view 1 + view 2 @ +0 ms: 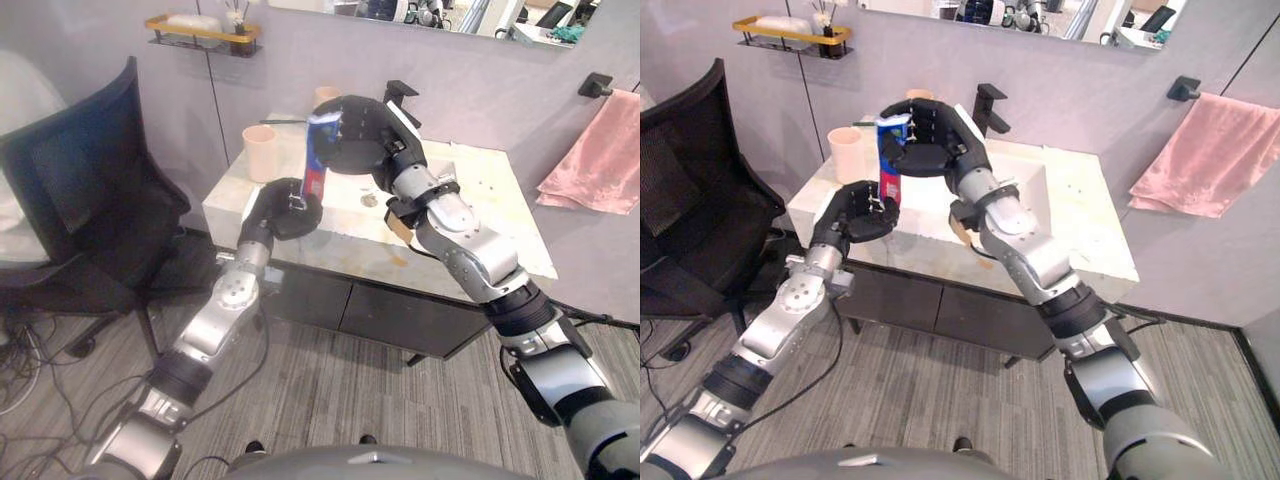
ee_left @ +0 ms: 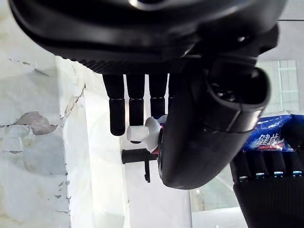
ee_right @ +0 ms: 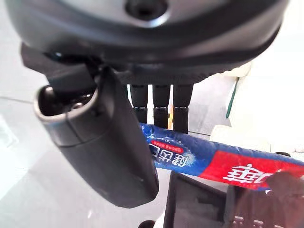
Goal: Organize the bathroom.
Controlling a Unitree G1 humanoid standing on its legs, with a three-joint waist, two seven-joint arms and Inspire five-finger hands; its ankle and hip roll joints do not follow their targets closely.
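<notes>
The toothpaste tube (image 1: 890, 160) stands upright above the tabletop's (image 1: 1080, 235) front edge, pinched at both ends. The left robot hand (image 1: 855, 215) curls round its lower capped end; the right robot hand (image 1: 930, 140) grips its top. A pink cup (image 1: 846, 153) stands at ten o'clock from the tube.

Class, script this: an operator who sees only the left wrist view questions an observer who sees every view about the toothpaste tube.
Operator: How does the tube sit?
Observer: The toothpaste tube stands upright above the counter, its lower end in the left hand.
Operator: And the top end?
Observer: The right hand pinches it from the right.
Operator: Any cup nearby?
Observer: A pink cup stands on the counter's left rear corner.
</notes>
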